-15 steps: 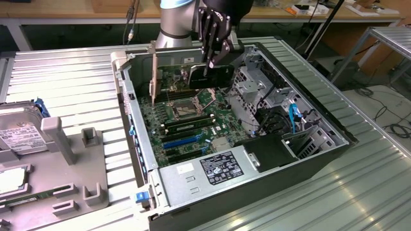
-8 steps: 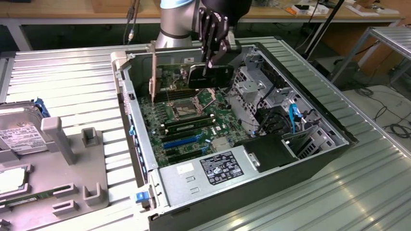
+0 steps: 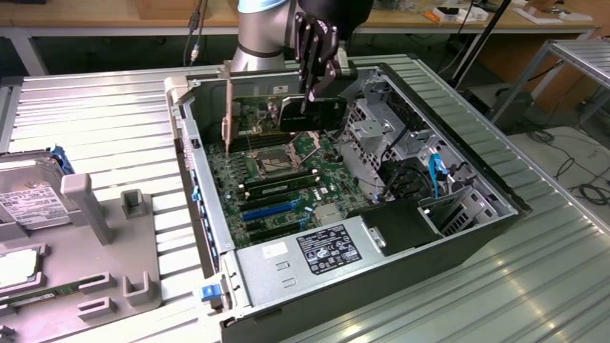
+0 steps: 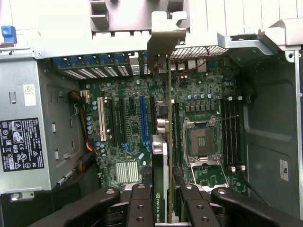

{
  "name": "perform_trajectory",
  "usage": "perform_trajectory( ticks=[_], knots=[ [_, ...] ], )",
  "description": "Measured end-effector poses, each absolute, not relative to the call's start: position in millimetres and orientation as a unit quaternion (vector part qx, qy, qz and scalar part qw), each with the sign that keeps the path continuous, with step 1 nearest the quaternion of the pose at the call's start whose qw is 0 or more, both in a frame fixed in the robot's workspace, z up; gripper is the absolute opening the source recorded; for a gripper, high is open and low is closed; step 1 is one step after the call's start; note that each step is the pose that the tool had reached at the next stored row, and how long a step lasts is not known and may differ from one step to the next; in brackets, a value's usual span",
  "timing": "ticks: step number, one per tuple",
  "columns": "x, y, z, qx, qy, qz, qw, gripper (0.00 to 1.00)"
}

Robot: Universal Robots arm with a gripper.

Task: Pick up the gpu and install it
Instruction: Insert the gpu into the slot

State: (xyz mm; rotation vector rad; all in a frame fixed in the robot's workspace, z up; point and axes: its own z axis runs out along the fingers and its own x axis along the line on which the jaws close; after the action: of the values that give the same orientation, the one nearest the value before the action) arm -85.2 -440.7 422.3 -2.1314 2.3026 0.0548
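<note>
- Ribbed metal tabletop (image 3: 105, 107) is being used as the work surface. An open computer case (image 3: 381, 304) is being borne on it, laid on its side with the interior facing up.
- Inside the case, the motherboard (image 3: 286, 187) is being shown flat against the case floor. A CPU socket (image 3: 276, 163) is being shown near its middle.
- A blue slot (image 3: 271, 209) is being shown between that socket and the power supply (image 3: 305, 250), which is being housed at the case end nearest the exterior view.
- The gpu (image 3: 307, 113) is being held on edge within the case's open top, above the far part of the motherboard.
- Its silver bracket (image 3: 230, 118) is being turned toward the case wall on the exterior view's left.
- The gripper (image 3: 313, 93) is being kept narrow, clamped on the upper edge of the gpu, with its fingers (image 4: 141, 201) being pressed against both faces of the card.
- In the wrist view the gpu (image 4: 161, 156) is being seen edge-on, running along the case floor between the blue slot (image 4: 143, 120) and the CPU socket (image 4: 201, 142). The bracket (image 4: 165, 40) is being held clear of the case's slotted wall.
- Whether the card's lower edge is touching any slot inside the case cannot be told.
- Outside the case, on the exterior view's left, a grey fixture (image 3: 114, 243) is being borne on the tabletop. A hard drive (image 3: 28, 200) and a memory stick (image 3: 38, 294) are being held on it, well apart from the case.
</note>
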Motion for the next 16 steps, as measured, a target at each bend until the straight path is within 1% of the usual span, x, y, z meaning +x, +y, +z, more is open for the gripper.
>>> perform_trajectory(
  ticks=[16],
  knots=[
    [-85.2, -440.7, 413.9, -0.679, 0.734, 0.013, 0.006, 0.27]
  ],
)
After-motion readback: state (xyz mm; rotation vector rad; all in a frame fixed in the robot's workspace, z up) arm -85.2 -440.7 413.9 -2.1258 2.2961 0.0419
